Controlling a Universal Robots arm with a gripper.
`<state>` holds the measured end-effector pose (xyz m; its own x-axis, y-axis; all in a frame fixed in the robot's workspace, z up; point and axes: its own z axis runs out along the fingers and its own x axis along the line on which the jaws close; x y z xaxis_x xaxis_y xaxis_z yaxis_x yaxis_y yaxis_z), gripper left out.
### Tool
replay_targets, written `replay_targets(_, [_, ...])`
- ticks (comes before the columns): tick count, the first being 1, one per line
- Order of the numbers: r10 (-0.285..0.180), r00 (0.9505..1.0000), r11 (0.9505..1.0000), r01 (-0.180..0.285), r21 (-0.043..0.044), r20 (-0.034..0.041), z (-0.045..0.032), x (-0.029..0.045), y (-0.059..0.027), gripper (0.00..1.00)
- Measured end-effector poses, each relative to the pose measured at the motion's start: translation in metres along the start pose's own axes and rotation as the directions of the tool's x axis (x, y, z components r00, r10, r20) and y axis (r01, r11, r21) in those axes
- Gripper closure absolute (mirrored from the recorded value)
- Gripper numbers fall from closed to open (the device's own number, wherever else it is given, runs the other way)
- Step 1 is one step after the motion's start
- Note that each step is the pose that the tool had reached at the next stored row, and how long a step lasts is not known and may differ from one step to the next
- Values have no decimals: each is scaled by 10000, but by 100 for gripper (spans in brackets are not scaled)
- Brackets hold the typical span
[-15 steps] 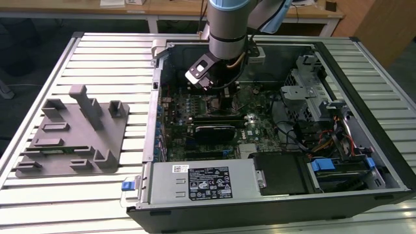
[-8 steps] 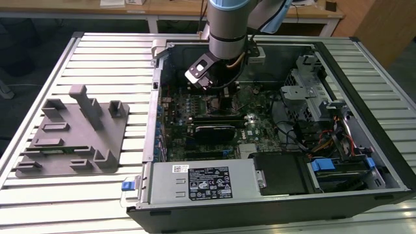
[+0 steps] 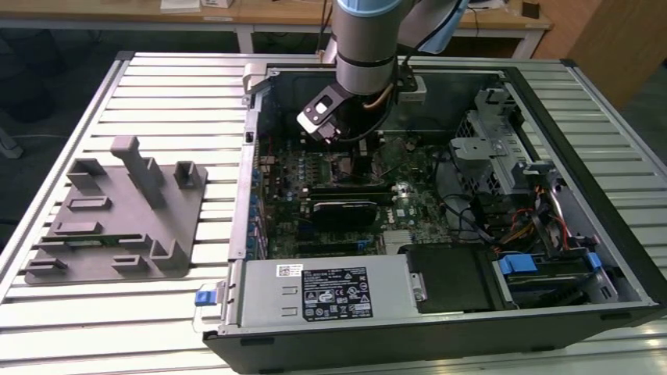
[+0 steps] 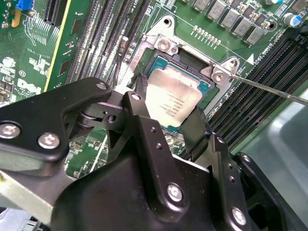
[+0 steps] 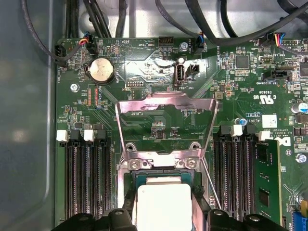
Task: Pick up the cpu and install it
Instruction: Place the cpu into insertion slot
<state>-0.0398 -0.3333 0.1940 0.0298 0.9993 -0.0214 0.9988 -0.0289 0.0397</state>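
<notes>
The end effector (image 4: pixel 169 109) pinches the cpu (image 4: pixel 174 98): in the second wrist view its black fingers (image 4: pixel 139 95) press against two opposite edges of the chip. The cpu hangs slightly tilted just above the socket (image 4: pixel 204 85), its own teal rim showing around its metal top. Faint lines of grey print cross the chip's metal top, too small to make out. In the first wrist view the cpu (image 5: pixel 163 207) sits between the fingertips, directly over the socket (image 5: pixel 159 177), with the silvery load plate (image 5: pixel 166 110) flipped open beyond it. A thin lever (image 4: pixel 269 89) runs from the socket's corner.

White lettering is scattered over the green motherboard (image 5: pixel 139 62), near a round coin cell (image 5: pixel 101 70). Black memory slots (image 5: pixel 86 178) flank the socket, and one holds a memory module (image 5: pixel 267 178).

In the exterior view the arm (image 3: pixel 365 47) reaches into the open computer case (image 3: pixel 583 101), which lies on a slatted metal desk (image 3: pixel 156 86). A black label (image 3: pixel 333 293) with white print sits on the power supply, and a grey fixture (image 3: pixel 115 219) rests beside the case.
</notes>
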Motion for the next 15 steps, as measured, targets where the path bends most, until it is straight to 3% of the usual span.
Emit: replay_targets(15, [0,10000,10000,0,0,-1,7,1,0,45])
